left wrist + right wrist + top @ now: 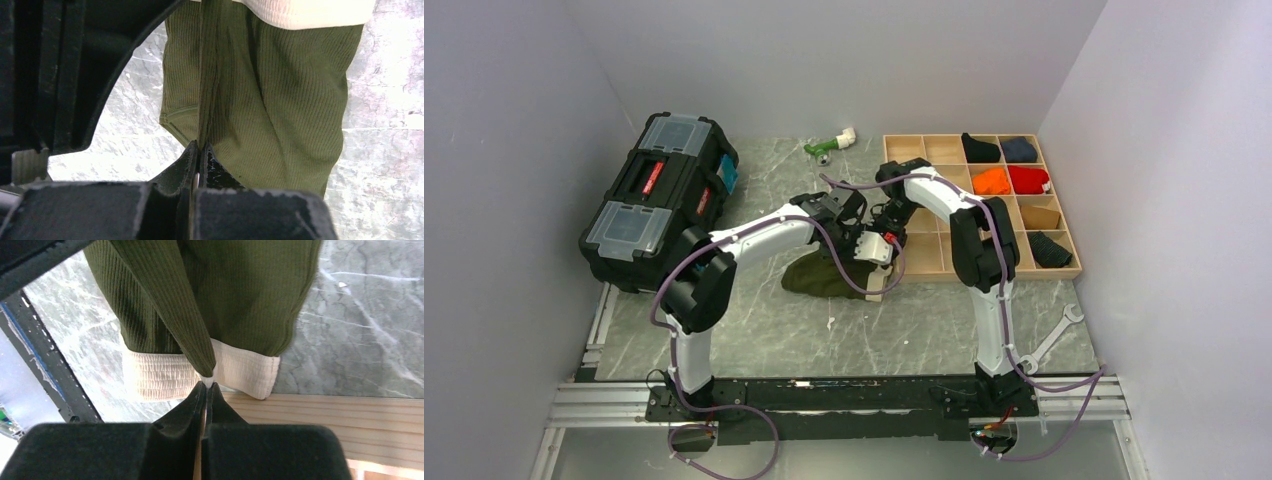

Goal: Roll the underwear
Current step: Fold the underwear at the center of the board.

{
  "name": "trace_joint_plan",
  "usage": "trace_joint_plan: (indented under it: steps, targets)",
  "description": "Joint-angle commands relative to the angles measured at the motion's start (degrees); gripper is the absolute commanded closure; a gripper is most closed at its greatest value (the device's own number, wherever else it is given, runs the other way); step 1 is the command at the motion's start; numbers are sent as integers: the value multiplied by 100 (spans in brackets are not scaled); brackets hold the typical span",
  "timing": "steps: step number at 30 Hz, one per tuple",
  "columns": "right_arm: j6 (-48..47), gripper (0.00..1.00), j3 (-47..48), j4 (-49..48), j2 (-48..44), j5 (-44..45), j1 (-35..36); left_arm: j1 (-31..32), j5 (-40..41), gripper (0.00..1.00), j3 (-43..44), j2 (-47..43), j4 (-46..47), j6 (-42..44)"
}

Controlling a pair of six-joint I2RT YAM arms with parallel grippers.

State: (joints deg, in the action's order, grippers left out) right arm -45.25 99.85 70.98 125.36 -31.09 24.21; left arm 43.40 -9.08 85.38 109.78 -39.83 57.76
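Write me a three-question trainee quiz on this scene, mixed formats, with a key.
1. True or false: the left gripper is shut on green cloth of the underwear.
2. The right gripper pinches the underwear at: A) its cream waistband end; B) a leg hem; C) nothing.
3. Which hand tool lies at the near right in the top view?
Key: 1 true; 2 A; 3 the wrench.

Underwear (816,280) partly hidden beneath arms (769,232) in top view — waistband (300,12) cropped by left-wrist edge.
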Motion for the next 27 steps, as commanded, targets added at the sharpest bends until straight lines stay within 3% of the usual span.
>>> trace_joint_plan:
  steps: [1, 27]
  targets:
    - [-150, 100, 298, 149, 105, 202, 4, -33, 26, 100, 182, 10, 80, 63]
    - [-117, 98, 526, -142, 327, 671, 120, -68, 161, 100, 277, 284, 129, -27]
